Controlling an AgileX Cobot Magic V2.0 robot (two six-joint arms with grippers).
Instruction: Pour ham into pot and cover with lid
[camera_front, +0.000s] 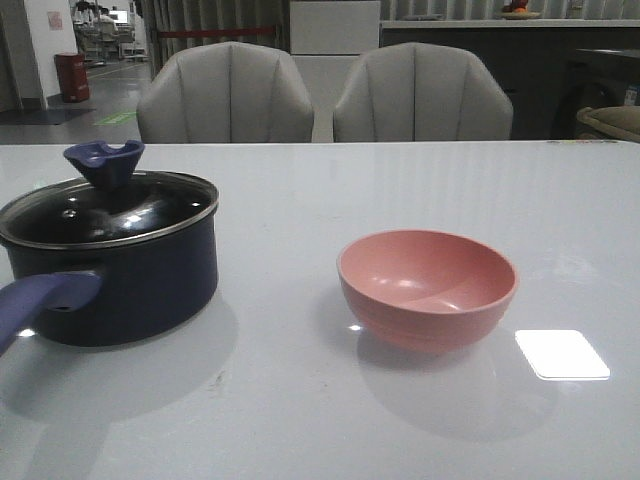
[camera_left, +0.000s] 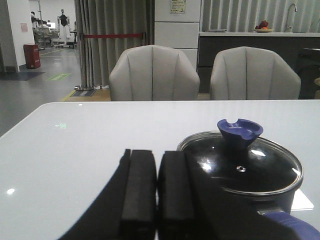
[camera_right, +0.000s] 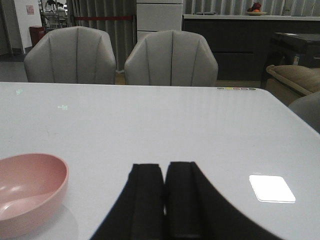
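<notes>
White and glossy, the tabletop (camera_front: 320, 420) carries everything, and two grey chairs (camera_front: 225, 95) stand behind its far edge. On the left part of it stands the pot (camera_front: 130, 280), dark navy, with its lighter blue-purple handle (camera_front: 40, 300) pointing toward the near edge. The lid (camera_front: 110, 210) sits level on the pot and closes it; its glass is dark, its rim is silver, and the notched knob (camera_front: 105, 163) stands upright on the middle. To the right of the pot, well apart from it, is the pink bowl (camera_front: 428, 288), upright, with nothing visible inside. The ham cannot be seen anywhere; the dark lid hides the inside of the pot. The left end effector (camera_left: 157, 192) has its fingers pressed together, holding nothing, just beside the pot. The right end effector (camera_right: 165, 200) is also closed on nothing, near the bowl.
</notes>
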